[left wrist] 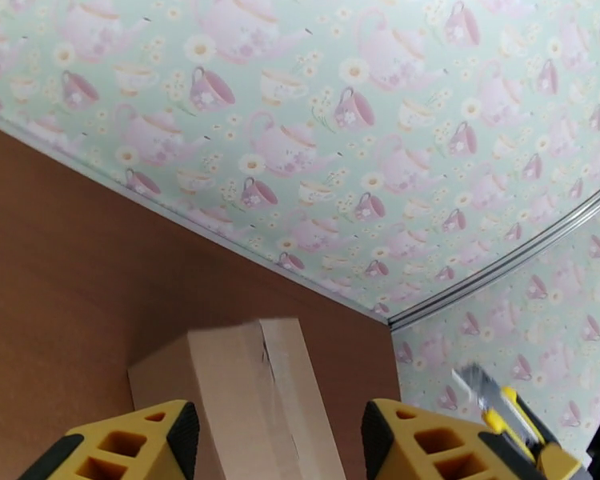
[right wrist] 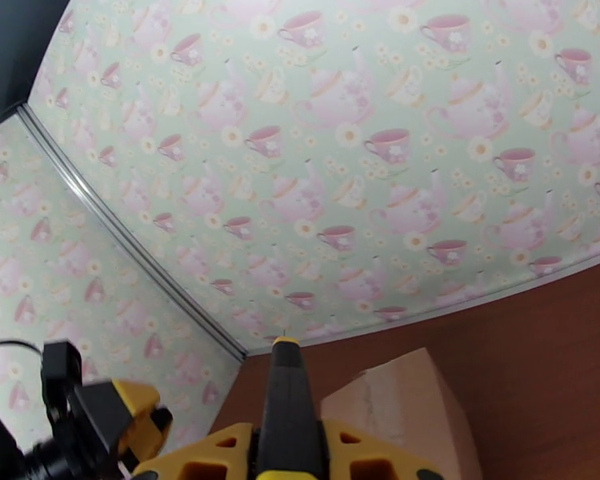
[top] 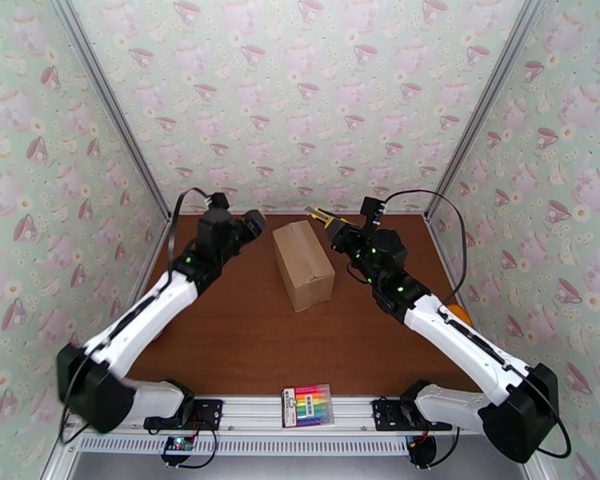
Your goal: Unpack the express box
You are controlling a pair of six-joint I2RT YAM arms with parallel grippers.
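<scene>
Plain tan corrugated cardboard express box [top: 304, 266] sits mid-surface on the brown wood-grain surface [top: 236, 346], between the two arms and touching neither. Its flaps are shut. Left end effector [top: 254, 224] is just beside the box's far-left corner, fingers moderately apart with nothing between them. Its wrist view shows a clear tape strip [left wrist: 282, 394] along the top seam, which the top view doesn't resolve. Right end effector [right wrist: 288, 446] sits off the far-right corner, clamped on a slim black-and-yellow tool [right wrist: 288, 386]. It's probably a utility knife: the left wrist view catches a grey tip, but blurred. The tool is clear of the box. A flat pack of rainbow-coloured markers [top: 308, 405] lies on the aluminium rail [top: 244, 411] at the near edge, well apart from the box. A small orange object [top: 460, 312] at the right edge is mostly hidden behind the right arm, can't identify. Both wrist views cut the box's near end off.
</scene>
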